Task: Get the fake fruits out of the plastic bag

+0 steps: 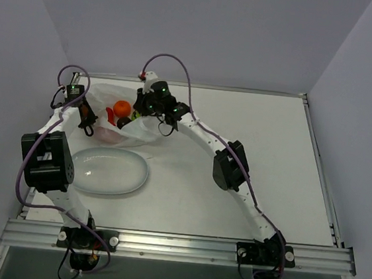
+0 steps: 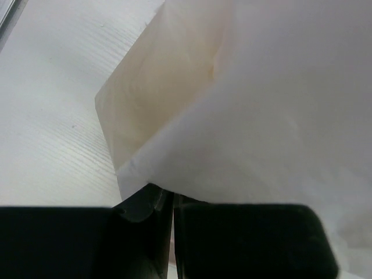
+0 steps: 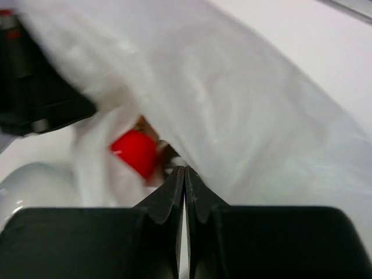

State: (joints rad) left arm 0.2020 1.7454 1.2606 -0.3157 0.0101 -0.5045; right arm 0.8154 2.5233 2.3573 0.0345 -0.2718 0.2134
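The plastic bag [image 1: 146, 130] lies crumpled at the table's far left, its mouth held apart. Inside it I see an orange [image 1: 122, 108], a red pepper [image 1: 109, 114], a bit of the green one [image 1: 135, 115] and a dark one [image 1: 122, 125]. My left gripper [image 1: 85, 119] is shut on the bag's left edge; the bag film [image 2: 261, 116] fills the left wrist view above the pinched left gripper [image 2: 172, 196]. My right gripper [image 1: 143, 106] is shut on the bag's right edge. In the right wrist view the right gripper [image 3: 185, 171] pinches the film [image 3: 244, 116], with the red pepper [image 3: 135, 152] just beyond.
A smooth white oval plate [image 1: 141, 172] lies on the table just in front of the bag; its edge shows in the right wrist view [image 3: 29, 186]. The left arm's gripper body [image 3: 35, 87] shows across the bag. Walls close in on the left and back.
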